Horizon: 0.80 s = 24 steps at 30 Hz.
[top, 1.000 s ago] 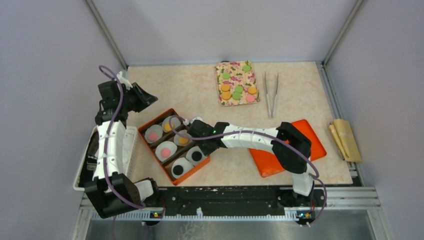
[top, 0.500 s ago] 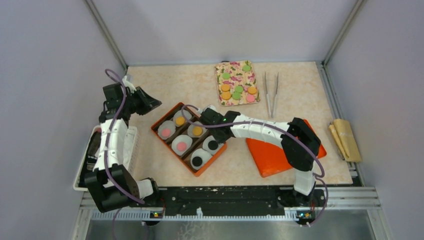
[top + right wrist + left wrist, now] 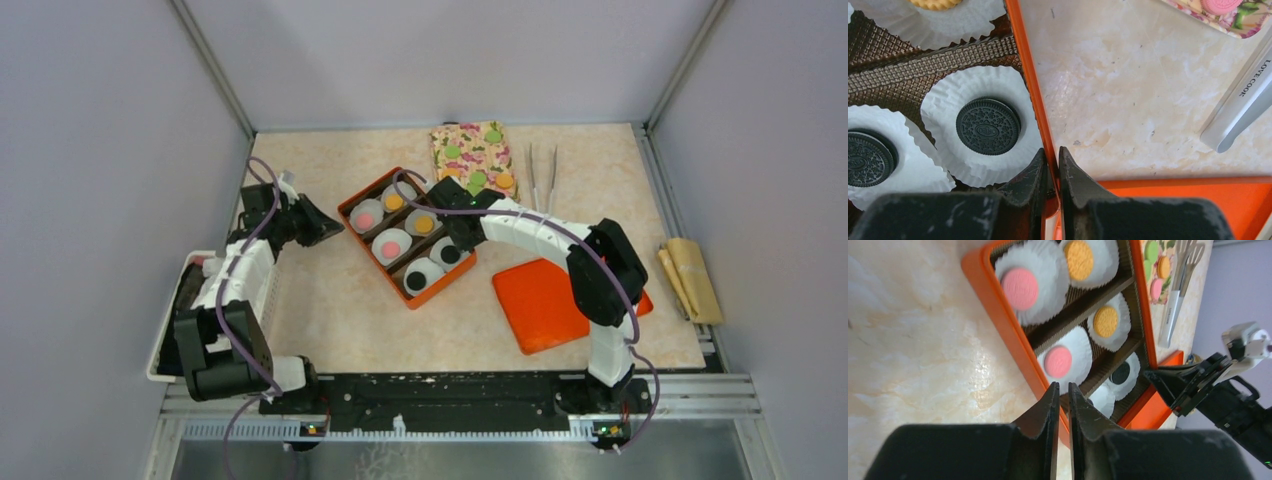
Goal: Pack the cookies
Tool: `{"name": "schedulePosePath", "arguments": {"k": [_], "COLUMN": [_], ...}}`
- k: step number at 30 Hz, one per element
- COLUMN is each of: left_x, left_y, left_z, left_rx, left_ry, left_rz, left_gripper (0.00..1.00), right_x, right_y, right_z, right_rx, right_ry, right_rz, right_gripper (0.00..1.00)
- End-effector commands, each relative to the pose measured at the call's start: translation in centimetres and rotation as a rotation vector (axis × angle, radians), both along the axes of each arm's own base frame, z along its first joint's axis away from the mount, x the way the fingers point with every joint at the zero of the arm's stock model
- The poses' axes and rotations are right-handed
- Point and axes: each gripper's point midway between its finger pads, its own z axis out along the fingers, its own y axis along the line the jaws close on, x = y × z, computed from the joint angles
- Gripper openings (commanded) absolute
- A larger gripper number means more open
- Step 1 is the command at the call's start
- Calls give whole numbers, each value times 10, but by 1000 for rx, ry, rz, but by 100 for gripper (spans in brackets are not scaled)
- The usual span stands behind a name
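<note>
An orange box point(image 3: 352, 200) holds six white liners, each with one cookie: two pink point(image 3: 366, 216), two orange point(image 3: 395, 201), two black point(image 3: 415, 282). More green, pink and orange cookies lie on a floral tray point(image 3: 470, 150) behind it. My right gripper point(image 3: 463, 248) is shut on the box's right wall point(image 3: 1025, 65), which runs between its jaws point(image 3: 1052, 151), beside a black cookie point(image 3: 988, 126). My left gripper point(image 3: 335, 230) is shut and empty just left of the box. In its wrist view point(image 3: 1060, 387) it points at the left wall point(image 3: 998, 305) near a pink cookie point(image 3: 1058, 361).
The orange lid point(image 3: 545, 305) lies flat at the front right of the box. Metal tongs point(image 3: 541, 175) lie right of the floral tray. A white bin point(image 3: 165, 340) sits at the table's left edge. Rolled tan paper point(image 3: 690, 275) lies at the right edge.
</note>
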Motion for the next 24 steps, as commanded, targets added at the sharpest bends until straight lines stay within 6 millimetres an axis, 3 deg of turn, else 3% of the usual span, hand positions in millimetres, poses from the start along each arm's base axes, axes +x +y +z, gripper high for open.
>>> {"name": "schedulePosePath", "arguments": {"k": [1,4,7,11,13,14,18,24], "left_x": [21,32,46,65,76,82,106,120], "left_y": [-23,-34,-38,-26,-18,-15,-3,8], "left_z": [17,22,9,-17,-29,-33,-37,-40], "left_rx": [31,53,78,137,170,185,240,304], "left_ry": [-115,-142,-107,-55,-30,-27,-25,-9], "left_rz": [-28,-27,-13,45,85,96,132,157], "left_gripper": [17,17,16,15,15,15,13,13], "right_x": [22,21,19,15,13,13,12,-8], "right_y": [18,21,24,26,27,26,20,16], "right_z": [21,17,13,12,13,14,31,74], "right_rx": [53,61,73,94,109,119,144,215], "right_ry": [-83,-70,-59,-48,-43,-49,-103,-170], "right_rz": [10,17,24,29,31,25,2,29], "right_gripper": [9,8,8,10,16,25,51,48]}}
